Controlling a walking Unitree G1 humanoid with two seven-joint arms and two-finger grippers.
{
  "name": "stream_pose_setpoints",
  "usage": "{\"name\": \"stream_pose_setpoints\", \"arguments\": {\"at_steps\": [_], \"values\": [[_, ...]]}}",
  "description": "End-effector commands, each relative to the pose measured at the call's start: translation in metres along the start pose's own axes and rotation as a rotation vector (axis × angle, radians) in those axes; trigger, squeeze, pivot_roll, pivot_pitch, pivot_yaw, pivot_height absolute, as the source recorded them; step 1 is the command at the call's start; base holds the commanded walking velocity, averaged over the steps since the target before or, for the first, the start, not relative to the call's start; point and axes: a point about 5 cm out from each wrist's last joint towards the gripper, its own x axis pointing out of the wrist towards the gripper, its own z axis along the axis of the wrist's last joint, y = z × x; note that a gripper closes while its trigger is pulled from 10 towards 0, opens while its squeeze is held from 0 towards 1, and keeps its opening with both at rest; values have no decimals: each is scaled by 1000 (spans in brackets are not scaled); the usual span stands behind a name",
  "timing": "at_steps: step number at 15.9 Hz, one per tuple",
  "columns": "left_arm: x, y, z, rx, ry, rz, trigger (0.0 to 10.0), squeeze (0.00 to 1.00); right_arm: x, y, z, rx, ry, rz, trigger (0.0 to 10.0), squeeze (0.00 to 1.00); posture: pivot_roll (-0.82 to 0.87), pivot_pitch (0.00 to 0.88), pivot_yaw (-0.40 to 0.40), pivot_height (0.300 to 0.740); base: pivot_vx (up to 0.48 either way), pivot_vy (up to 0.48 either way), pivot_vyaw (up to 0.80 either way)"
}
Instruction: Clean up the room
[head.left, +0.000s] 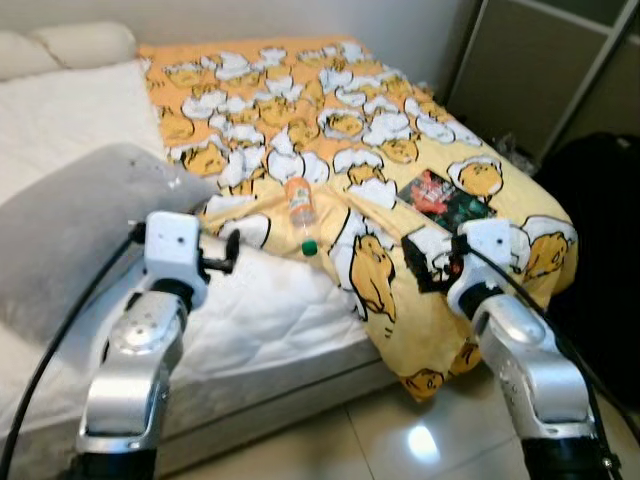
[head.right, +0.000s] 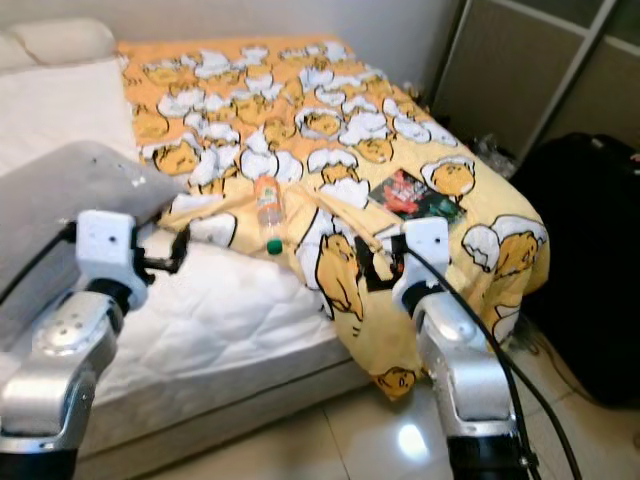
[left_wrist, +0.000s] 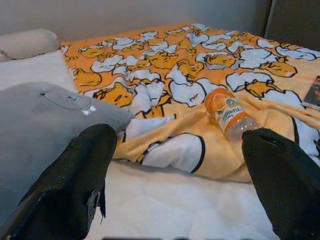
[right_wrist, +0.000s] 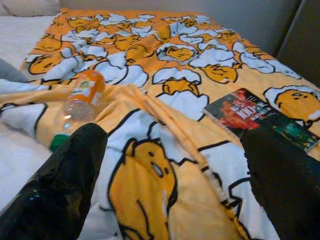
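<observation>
A plastic bottle (head.left: 301, 212) with an orange label and green cap lies on its side on the yellow egg-print blanket (head.left: 300, 110), near the blanket's folded-back edge. A dark book (head.left: 443, 197) lies flat on the blanket to the bottle's right. My left gripper (head.left: 228, 255) hovers over the bare white mattress (head.left: 270, 310), short of the bottle, open with nothing between its fingers (left_wrist: 85, 165). My right gripper (head.left: 425, 262) is over the blanket's hanging corner, just in front of the book, also open and holding nothing.
A grey pillow (head.left: 70, 220) lies on the bed to the left of my left arm, with a white pillow (head.left: 60, 45) at the head. A black bag (head.left: 600, 230) stands right of the bed beside a wardrobe (head.left: 540, 70). Glossy tile floor (head.left: 400, 430) lies below.
</observation>
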Motion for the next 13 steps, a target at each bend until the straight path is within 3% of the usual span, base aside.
{"name": "stream_pose_setpoints", "arguments": {"at_steps": [1, 2, 4, 13], "values": [[2, -9, 0, -6, -1, -31, 10000, 0, 0, -9, 1, -10, 7, -32, 10000, 800, -130, 0, -32, 740, 296, 0, 538], [2, -10, 0, -4, 0, -36, 10000, 0, 0, -9, 0, 4, 11, -33, 10000, 780, -130, 0, -31, 740, 296, 0, 0], [1, -11, -1, -1, 4, -47, 10000, 0, 0, -10, -3, 3, 39, -37, 10000, 0, -130, 0, -32, 740, 296, 0, 0], [2, -9, -4, 0, 7, -33, 10000, 0, 1, -11, -13, -39, 118, -36, 10000, 0, -130, 0, -32, 740, 296, 0, 0]]}}
